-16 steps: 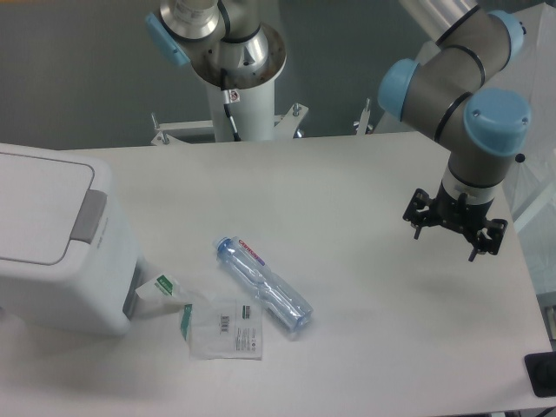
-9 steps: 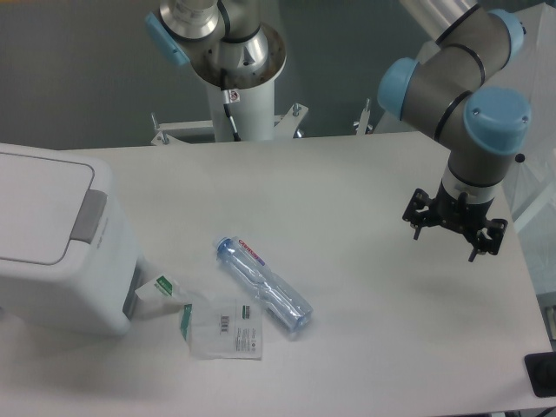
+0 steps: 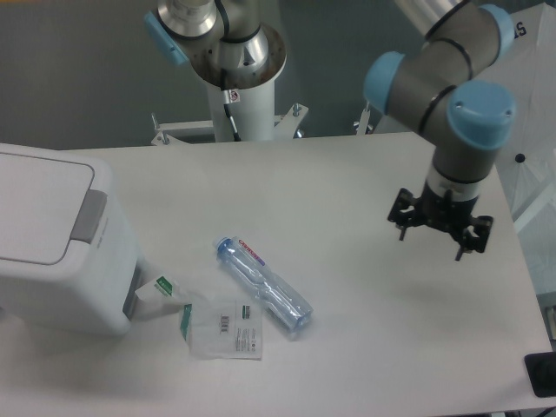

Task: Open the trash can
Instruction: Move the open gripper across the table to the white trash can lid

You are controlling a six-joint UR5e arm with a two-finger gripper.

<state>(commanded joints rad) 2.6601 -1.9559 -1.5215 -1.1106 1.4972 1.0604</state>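
The trash can (image 3: 52, 252) is a large white boxy bin at the table's left edge. Its flat white lid (image 3: 35, 204) is down and lies level. A grey push tab (image 3: 89, 216) sits on the lid's right side. My gripper (image 3: 439, 228) hangs above the right part of the table, far to the right of the can. It is small and dark from this angle, and its fingers are wide open. Nothing shows in it.
A clear plastic bottle (image 3: 263, 287) lies on its side mid-table. A clear plastic bag with a label (image 3: 226, 328) and a small green-and-white card (image 3: 163, 288) lie beside the can's lower right corner. The arm's base (image 3: 234, 52) stands behind the table.
My gripper and wrist have shifted a little to the left and slightly up. The trash can, bottle and bag have not moved.
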